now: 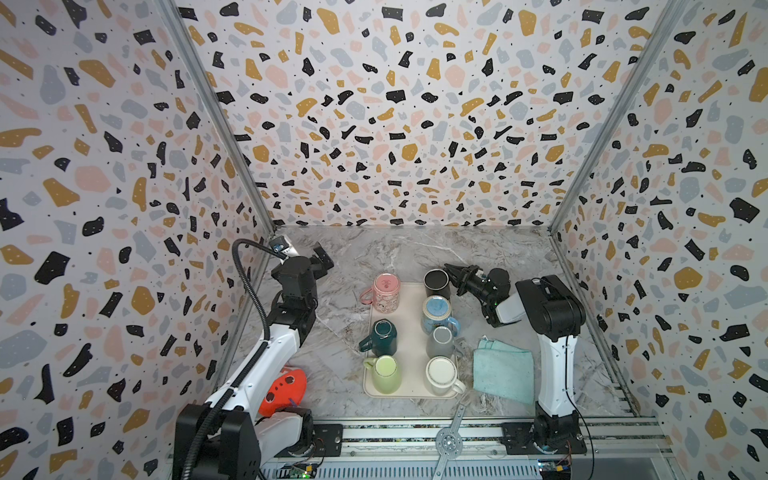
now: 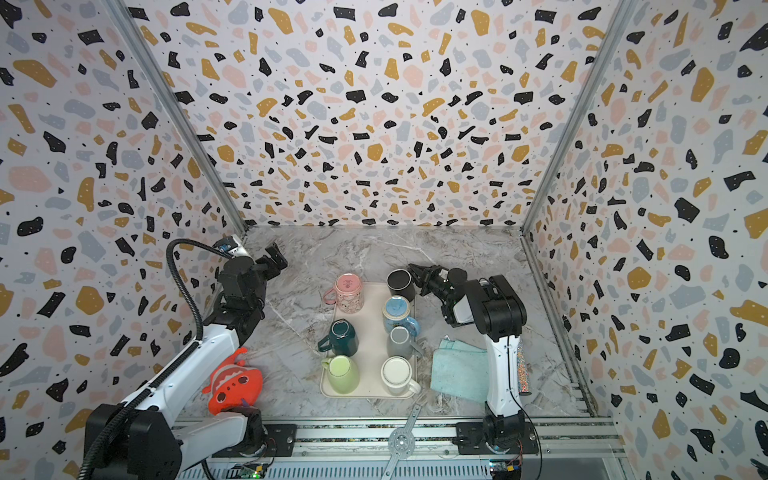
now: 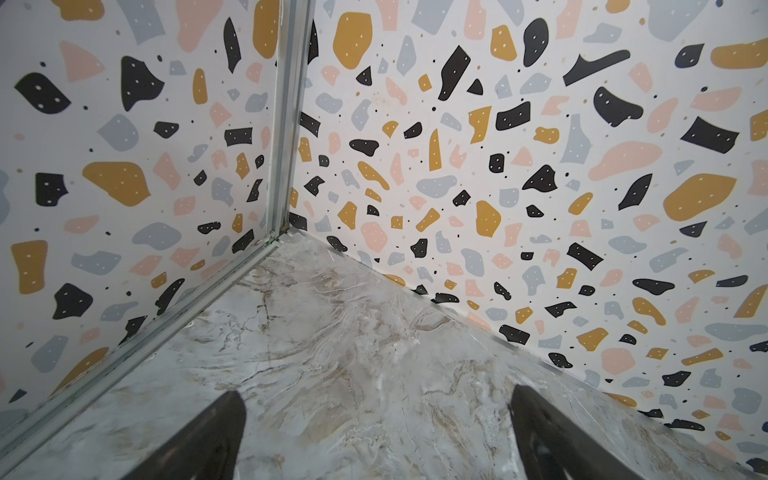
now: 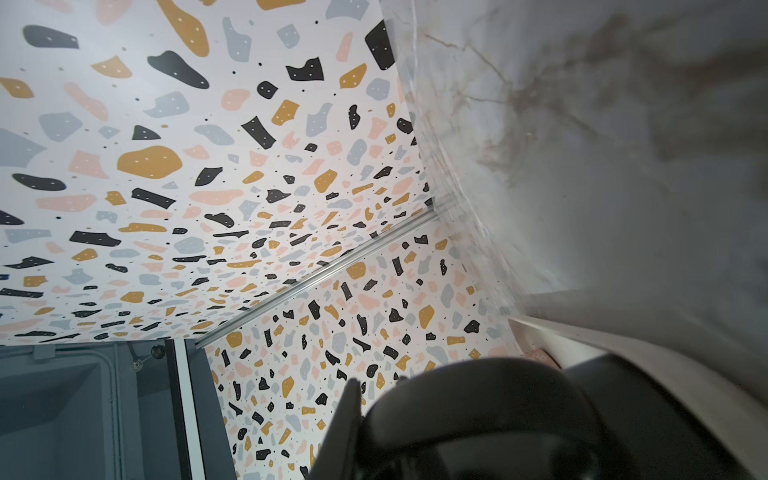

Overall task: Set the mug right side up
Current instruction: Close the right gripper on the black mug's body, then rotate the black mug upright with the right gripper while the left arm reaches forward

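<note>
Here's the black mug (image 1: 436,286), standing on end at the far right corner of the tray (image 1: 410,353) with its long axis straight up and down. Its top face shows a pale ring round a dark middle. That reads as the base facing up, though I can't swear to it from the top views. No handle is showing; that side is hidden behind the right gripper (image 1: 449,269). It comes in from the right, fingers drawn close together and nipped onto the mug's upper right edge. In the right wrist view the mug's dark curve fills the near corner, one finger (image 4: 348,419) hard against it. Across the way the left gripper (image 3: 376,392) hangs over the bare marble table (image 3: 353,332) near the far left corner — jaws spread wide, nothing between them. The pink mug (image 1: 386,291) sits base-up at the tray's far left.
</note>
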### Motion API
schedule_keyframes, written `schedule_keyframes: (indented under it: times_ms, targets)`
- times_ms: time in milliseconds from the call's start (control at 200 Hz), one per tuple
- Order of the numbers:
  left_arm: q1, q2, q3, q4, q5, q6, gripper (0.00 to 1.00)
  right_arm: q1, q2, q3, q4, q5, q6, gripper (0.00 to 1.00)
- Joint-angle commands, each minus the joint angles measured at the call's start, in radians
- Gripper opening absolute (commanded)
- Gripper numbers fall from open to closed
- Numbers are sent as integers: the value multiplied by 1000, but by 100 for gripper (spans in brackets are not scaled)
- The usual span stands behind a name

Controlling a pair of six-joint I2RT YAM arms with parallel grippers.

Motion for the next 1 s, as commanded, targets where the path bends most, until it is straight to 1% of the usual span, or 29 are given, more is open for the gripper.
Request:
schedule_keyframes:
  times_ms: [0,265,571,701,746,806,841,996]
  targets:
    - [5,3,34,22,11,8,100,4,-38,35,114,-2,246,0]
    - [5,5,39,29,34,-3,100,10,-53,51,157,-37,163,0]
    - [5,-7,45,30,58,-6,100,12,-80,99,142,-83,37,0]
    - [6,-12,48,36,76,-5,100,12,-112,141,75,-143,-120,0]
    - [5,-12,52,39,88,-5,100,12,-129,161,22,-166,-189,0]
    - [5,-10,60,41,113,-5,100,13,-153,194,-46,-193,-313,0]
    - [5,-8,67,41,132,-5,100,12,-168,210,-115,-207,-372,0]
    - [5,26,126,20,227,-8,98,20,-225,297,-336,-231,-620,0]
